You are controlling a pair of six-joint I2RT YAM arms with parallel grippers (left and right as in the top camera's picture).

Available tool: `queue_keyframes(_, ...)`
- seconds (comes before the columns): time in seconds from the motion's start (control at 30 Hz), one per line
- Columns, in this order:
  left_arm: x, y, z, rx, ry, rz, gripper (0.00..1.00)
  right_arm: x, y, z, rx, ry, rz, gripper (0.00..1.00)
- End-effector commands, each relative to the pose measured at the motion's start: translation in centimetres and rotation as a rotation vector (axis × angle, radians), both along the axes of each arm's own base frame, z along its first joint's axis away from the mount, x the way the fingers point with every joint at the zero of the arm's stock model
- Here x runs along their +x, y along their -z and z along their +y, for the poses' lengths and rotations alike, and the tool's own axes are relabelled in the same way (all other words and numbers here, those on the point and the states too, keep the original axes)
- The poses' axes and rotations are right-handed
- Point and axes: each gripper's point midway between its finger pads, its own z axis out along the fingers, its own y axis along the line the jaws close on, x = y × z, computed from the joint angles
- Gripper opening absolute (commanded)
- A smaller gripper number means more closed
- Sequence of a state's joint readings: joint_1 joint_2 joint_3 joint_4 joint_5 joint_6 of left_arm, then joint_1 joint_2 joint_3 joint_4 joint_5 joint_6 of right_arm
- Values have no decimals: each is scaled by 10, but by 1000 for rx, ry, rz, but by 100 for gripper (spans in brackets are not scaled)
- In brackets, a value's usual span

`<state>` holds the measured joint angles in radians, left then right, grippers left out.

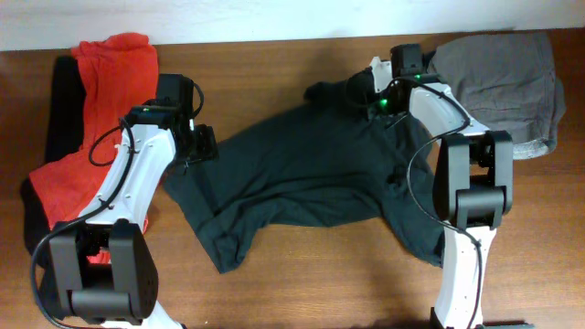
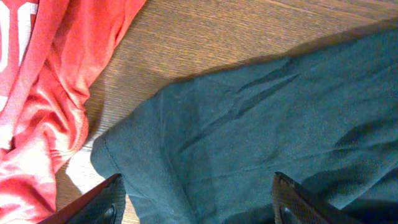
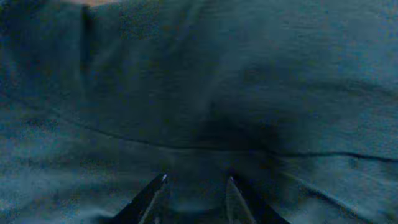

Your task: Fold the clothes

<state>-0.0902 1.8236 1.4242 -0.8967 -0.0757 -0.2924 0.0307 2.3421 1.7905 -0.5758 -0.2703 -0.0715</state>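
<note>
Now | dark T-shirt (image 1: 302,174): 1 | red T-shirt (image 1: 110,82): 1 | grey garment (image 1: 507,78): 1

A brown wooden tabletop (image 1: 274,68) fills almost the whole overhead view, and its grain runs from left to right. Along the far edge there is a pale, nearly white strip (image 1: 274,18); whether it is a wall or another surface cannot be told. The light is soft and even, with only weak shadows. In the left wrist view a bright patch (image 2: 78,171) shines on the wood.
</note>
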Motion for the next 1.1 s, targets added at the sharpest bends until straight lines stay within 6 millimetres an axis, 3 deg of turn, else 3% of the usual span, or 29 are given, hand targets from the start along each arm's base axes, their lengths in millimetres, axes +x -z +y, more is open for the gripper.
queue_keyframes(0.0,-1,-2,-5,-29,3,-1,75,-1,21,-56,-26,144,58,36)
queue_keyframes(0.13,-5,1,-6,-34,5,17,75,-7,21,-93,23,220,82,36)
queue_keyframes(0.27,-13,15,-5,-30,5,58,75,-12,21,-102,60,233,97,36)
queue_keyframes(0.43,-16,42,-5,-17,37,119,75,-12,21,-94,59,217,100,36)
queue_keyframes(0.7,13,94,-5,-10,60,100,75,-16,23,-77,57,186,125,36)
queue_keyframes(0.97,34,98,9,51,32,25,73,-23,25,-76,58,187,154,36)
queue_keyframes(1.07,39,96,17,77,18,3,50,-24,26,-76,59,187,159,36)
